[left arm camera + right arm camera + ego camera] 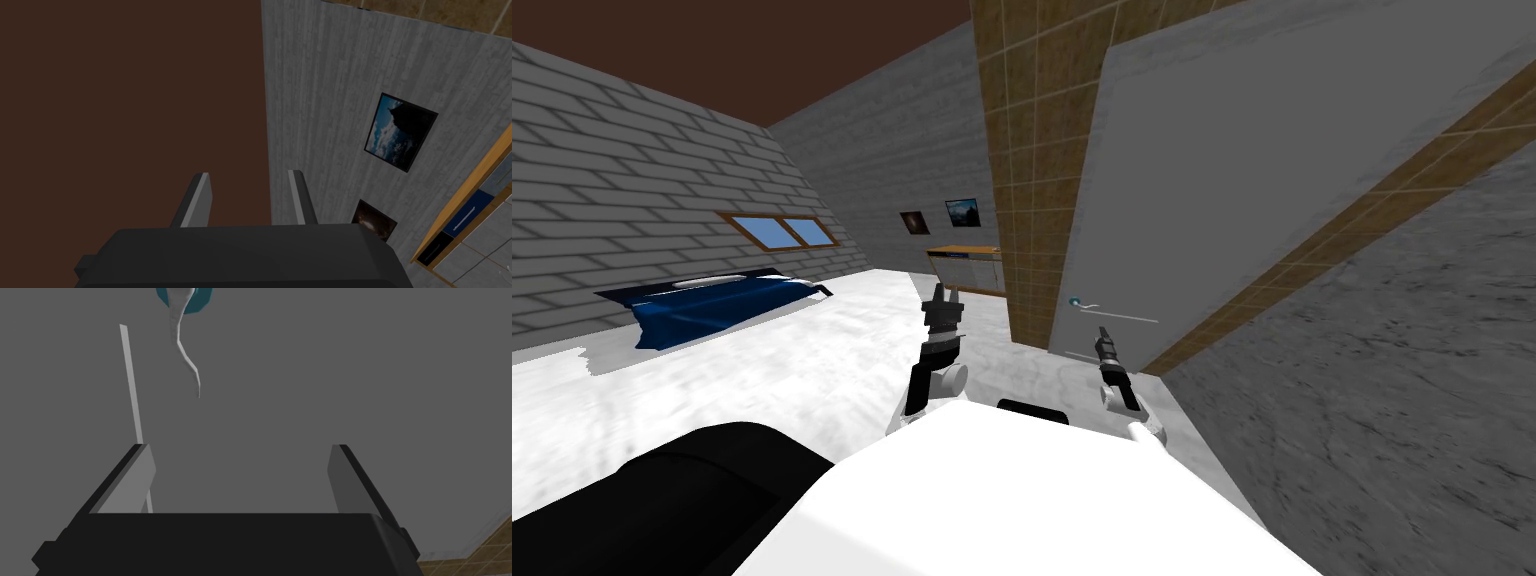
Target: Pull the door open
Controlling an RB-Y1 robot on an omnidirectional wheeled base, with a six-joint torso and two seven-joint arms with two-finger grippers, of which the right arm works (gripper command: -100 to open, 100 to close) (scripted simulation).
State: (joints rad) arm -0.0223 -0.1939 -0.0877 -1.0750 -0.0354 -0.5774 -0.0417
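Grey door point(1232, 170) is just ahead-right of me, set in a brown tiled wall. It looks rigid and prob. heavy-ish, so it should swing, not flex. Best hold is the slim pale lever handle point(182, 353), which is thin and likely slippery. R gripper point(240, 450) is spread wide and empty, short of the lever. L gripper point(248, 175) is parted too, idle. Hinges are hidden, the teal rose point(205, 298) is cut off, and the thin pale strip point(131, 388) beside the lever is unclear.

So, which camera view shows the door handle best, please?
The right wrist view: the door handle curves pale from its teal base, close ahead. The head view shows it tiny on the grey door. The left wrist view faces elsewhere.
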